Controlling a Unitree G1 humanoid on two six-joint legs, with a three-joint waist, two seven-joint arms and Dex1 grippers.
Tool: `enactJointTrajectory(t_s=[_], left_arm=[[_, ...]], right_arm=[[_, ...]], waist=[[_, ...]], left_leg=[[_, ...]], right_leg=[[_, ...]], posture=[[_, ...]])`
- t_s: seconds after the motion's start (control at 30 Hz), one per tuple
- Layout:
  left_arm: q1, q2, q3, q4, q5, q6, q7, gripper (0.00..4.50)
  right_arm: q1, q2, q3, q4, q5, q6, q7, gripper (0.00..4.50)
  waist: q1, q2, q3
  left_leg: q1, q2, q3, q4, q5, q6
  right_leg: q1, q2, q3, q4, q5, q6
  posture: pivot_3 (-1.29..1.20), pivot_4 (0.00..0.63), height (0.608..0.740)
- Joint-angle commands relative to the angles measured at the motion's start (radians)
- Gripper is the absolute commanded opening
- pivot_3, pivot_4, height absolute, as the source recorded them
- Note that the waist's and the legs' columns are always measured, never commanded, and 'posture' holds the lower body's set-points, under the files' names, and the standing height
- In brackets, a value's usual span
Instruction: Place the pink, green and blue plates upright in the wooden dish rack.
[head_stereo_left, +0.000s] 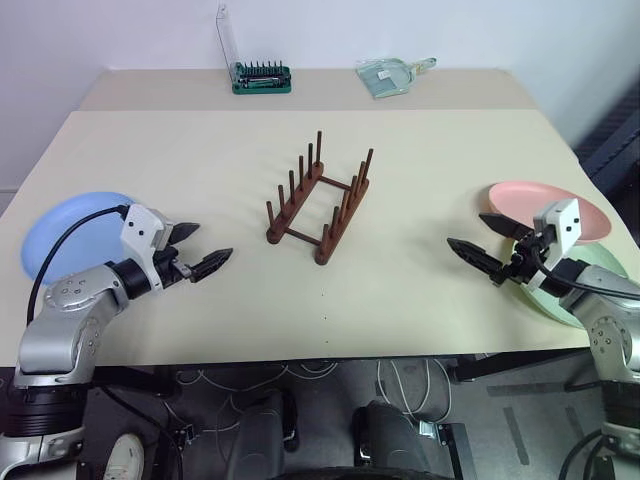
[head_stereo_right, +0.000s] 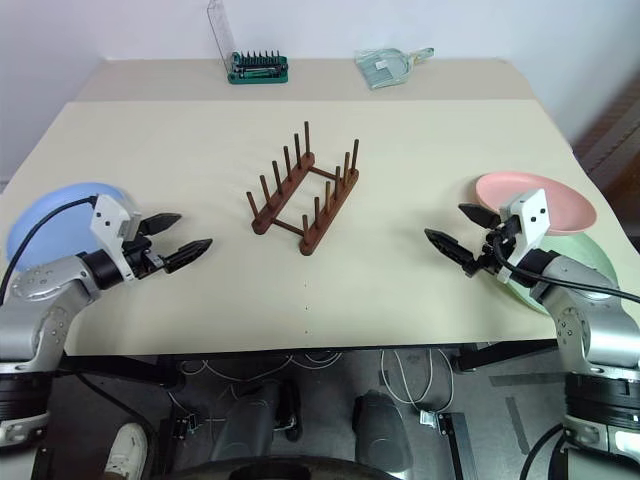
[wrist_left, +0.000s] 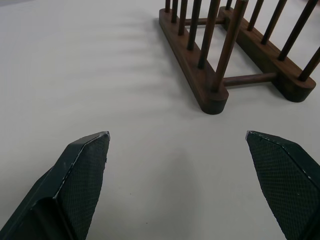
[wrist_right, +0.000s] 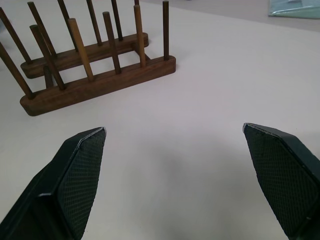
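Note:
The wooden dish rack (head_stereo_left: 320, 199) stands empty in the middle of the table, also seen in both wrist views (wrist_left: 235, 55) (wrist_right: 95, 65). A blue plate (head_stereo_left: 70, 235) lies flat at the table's left edge, partly under my left arm. At the right edge the pink plate (head_stereo_left: 545, 207) lies flat, overlapping the green plate (head_stereo_left: 585, 285) in front of it. My left gripper (head_stereo_left: 200, 250) hovers open just right of the blue plate, pointing toward the rack. My right gripper (head_stereo_left: 480, 243) hovers open beside the pink and green plates, also facing the rack. Neither holds anything.
A green screwdriver-bit case (head_stereo_left: 260, 75) with its clear lid raised stands at the back of the table. A clear dustpan-like object (head_stereo_left: 390, 75) lies to its right. The beige table (head_stereo_left: 400, 300) ends just in front of both grippers.

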Motion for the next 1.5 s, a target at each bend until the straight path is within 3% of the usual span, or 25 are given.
enactJointTrajectory(t_s=[0.03,0.27,0.7,1.1,1.5], left_arm=[[-0.003,0.013,0.036,-0.049,-0.025,0.001,-0.003,4.5],[0.023,0.022,0.026,-0.089,-0.041,0.024,-0.015,4.5],[-0.006,-0.071,-0.232,-0.172,0.026,0.068,-0.009,4.5],[-0.146,-0.315,-0.475,0.015,0.259,0.03,0.174,4.5],[-0.181,-0.506,-0.482,0.079,0.38,0.146,0.412,4.5]], right_arm=[[-0.017,-0.006,-0.012,-0.002,0.0,-0.027,0.002,4.47],[-0.053,0.016,0.023,0.013,-0.006,-0.037,-0.004,4.47],[0.043,0.058,0.054,-0.161,0.028,0.034,-0.069,4.47],[0.107,0.11,0.047,-0.253,0.056,0.051,-0.129,4.47],[0.066,0.144,0.114,-0.233,0.037,0.035,-0.15,4.47]], waist=[[0.0,0.0,0.0],[-0.002,0.0,0.0],[0.002,0.0,0.0],[0.009,0.0,0.0],[0.007,0.003,-0.004]], left_leg=[[0.0,0.0,0.0,0.0,0.0,0.0],[0.0,0.0,0.0,0.0,0.0,0.0],[0.0,0.0,0.0,0.0,0.0,0.0],[0.0,-0.001,0.0,0.001,-0.001,0.001],[0.001,-0.001,-0.001,0.002,-0.001,0.002]], right_leg=[[0.0,0.0,0.0,0.0,0.0,0.0],[0.0,0.0,0.0,0.0,0.0,0.0],[0.0,0.0,0.0,0.0,0.0,0.0],[0.002,0.0,0.0,-0.001,0.0,0.0],[0.004,0.0,0.0,0.0,0.0,0.0]], posture=[[0.0,0.15,0.732],[0.0,0.15,0.732],[0.0,0.15,0.732],[0.0,0.15,0.732],[0.0,0.15,0.732]])
